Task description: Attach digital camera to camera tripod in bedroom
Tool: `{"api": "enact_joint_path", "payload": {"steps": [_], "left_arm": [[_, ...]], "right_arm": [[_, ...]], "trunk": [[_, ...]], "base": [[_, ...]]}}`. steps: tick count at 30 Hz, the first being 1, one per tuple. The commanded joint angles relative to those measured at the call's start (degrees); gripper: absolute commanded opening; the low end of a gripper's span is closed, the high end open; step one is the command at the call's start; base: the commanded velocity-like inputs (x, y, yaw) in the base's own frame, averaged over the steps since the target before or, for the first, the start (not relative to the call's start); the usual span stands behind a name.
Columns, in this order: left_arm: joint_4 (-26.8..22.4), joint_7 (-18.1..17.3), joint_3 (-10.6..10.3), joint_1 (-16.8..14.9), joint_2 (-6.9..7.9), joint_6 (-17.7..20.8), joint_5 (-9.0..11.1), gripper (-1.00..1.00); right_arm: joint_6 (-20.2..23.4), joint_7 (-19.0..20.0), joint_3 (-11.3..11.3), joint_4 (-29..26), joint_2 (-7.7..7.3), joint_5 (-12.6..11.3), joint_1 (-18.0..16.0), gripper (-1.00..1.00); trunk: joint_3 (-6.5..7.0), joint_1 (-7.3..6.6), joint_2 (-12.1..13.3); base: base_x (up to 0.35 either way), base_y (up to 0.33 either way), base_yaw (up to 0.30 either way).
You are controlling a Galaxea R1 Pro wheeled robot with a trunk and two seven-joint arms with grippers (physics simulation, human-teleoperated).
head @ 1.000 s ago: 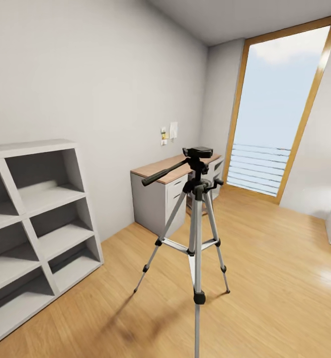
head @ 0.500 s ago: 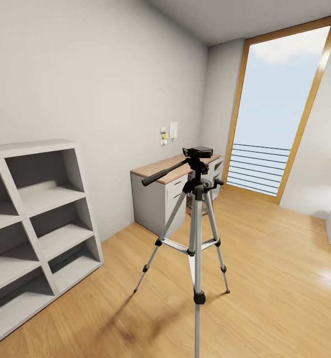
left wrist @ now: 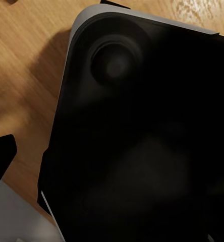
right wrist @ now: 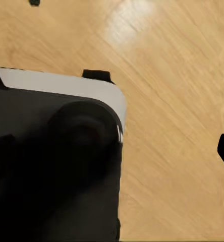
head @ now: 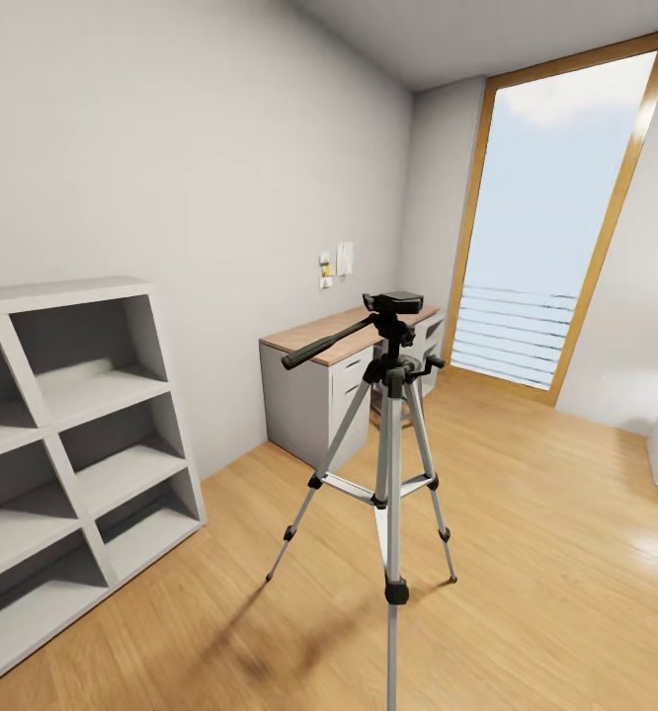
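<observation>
Bedroom, head view. One tripod [head: 392, 444] is standing upright on the wood floor [head: 546, 553], in the middle of the view and straight ahead of the robot. Three silver legs are splaying outward; the nearest one is running down toward the camera. Its long axis is vertical. One black pan head [head: 393, 302] is sitting on top with its plate bare, and one side handle [head: 324, 348] is pointing off to the left and slightly down.

Digital camera: none is showing here, so its place cannot be told, and nothing is mounted on the tripod yet.

Furniture, counted: one grey shelf unit [head: 62, 444] standing against the left wall; one worktop [head: 319, 341] with drawers standing beyond the tripod, against the same wall; one tall wood-framed window [head: 556, 217] at the far end; one pale low item at the right edge, too cropped to name.

Wrist views: each is looking down past a dark rounded robot part with a pale edge, left [left wrist: 142, 131] and right [right wrist: 56, 166], onto the floor. Neither pincer's state can be told, released or clenched.

Judgement: the tripod is lying dead ahead and about equally placed for both arms, so neither is clearly nearer. The coming move turns on finding the camera first, then bringing it down onto the pan head from above.
</observation>
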Motion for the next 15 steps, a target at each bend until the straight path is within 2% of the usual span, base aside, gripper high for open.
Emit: {"api": "enact_joint_path", "payload": {"steps": [1,2,3,6,7,8,10,12,13,15], "left_arm": [[-0.06,0.02,0.32,0.01,-0.04,-0.08,0.06,1.0],[-0.06,0.02,0.33,0.01,-0.08,-0.08,0.06,1.0],[-0.06,0.02,0.33,0.01,-0.09,-0.08,0.06,1.0],[-0.06,0.02,0.29,0.01,-0.09,-0.08,0.06,1.0],[-0.06,0.02,0.28,0.01,-0.12,-0.08,0.06,1.0],[-0.06,0.02,0.27,0.01,-0.13,-0.08,0.06,1.0],[-0.06,0.02,0.27,0.01,-0.14,-0.08,0.06,1.0],[-0.06,0.02,0.27,0.03,-0.15,-0.08,0.06,1.0],[-0.06,0.02,0.25,0.02,-0.15,-0.08,0.06,1.0],[-0.06,0.02,0.22,0.02,-0.15,-0.08,0.06,1.0]], "right_arm": [[0.67,-0.86,-0.08,-2.27,0.0,0.46,-0.07,1.0],[3.34,-2.14,-0.1,-7.17,-0.01,0.39,-0.46,1.0],[8.87,-3.46,-0.17,-14.0,-0.04,0.26,-1.72,1.0],[16.35,-4.16,-0.33,-20.73,-0.2,0.03,-5.14,1.0],[20.57,-4.35,-0.55,-23.43,-0.63,-0.25,-8.89,1.0],[22.5,-4.28,-0.78,-24.54,-0.91,-0.54,-11.59,1.0],[24.23,-3.58,-1.12,-25.95,-1.31,-1.04,-15.49,1.0],[24.97,-2.4,-1.27,-26.93,-1.94,-1.33,-17.87,1.0],[26.05,0.57,-1.42,-28.86,-3.57,-1.64,-20.69,1.0],[27.16,3.06,-1.49,-30.48,-4.71,-1.76,-22.05,1.0]], "trunk": [[-0.06,0.0,-0.03],[-0.06,0.0,-0.03],[-0.06,0.0,-0.03],[-0.06,0.0,-0.03],[-0.06,0.0,-0.03],[-0.06,0.0,-0.03],[-0.06,0.0,-0.03],[-0.06,0.0,-0.03],[-0.06,0.0,-0.03],[-0.06,0.0,-0.03]], "base": [[0.0,0.0,0.0],[0.0,0.0,0.0],[0.0,0.0,0.0],[0.0,0.0,0.0],[0.0,0.0,0.0],[0.0,0.0,0.0],[0.0,0.0,0.0],[0.0,0.0,0.0],[0.0,0.0,0.0],[0.0,0.0,0.0]]}}
